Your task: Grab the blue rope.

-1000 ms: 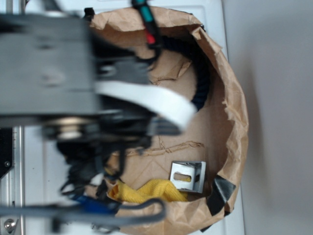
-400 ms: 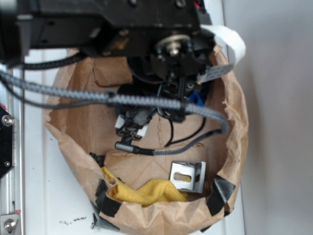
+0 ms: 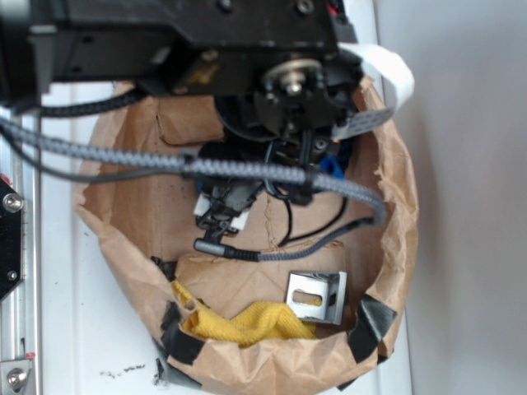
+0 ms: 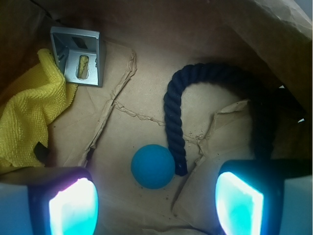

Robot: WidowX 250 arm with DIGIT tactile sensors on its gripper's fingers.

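Since a second ago, our arm sits over the bag [image 3: 395,206]. Gripper [image 4: 156,203]: fingers spread, empty. Rope [image 4: 174,117]: at 12 o'clock, ungrasped; ball [image 4: 152,166] touching its end.

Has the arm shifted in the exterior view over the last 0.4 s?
No. The arm sits at the same spot against the metal bracket and the paper bag rim; a full second ago it was lower left.

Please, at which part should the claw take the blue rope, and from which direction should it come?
Probably the straight leg of the blue rope, above its end beside the teal ball. Come straight down with the open claw, fingers either side. There it lies flat on the paper, apart from the bag wall.
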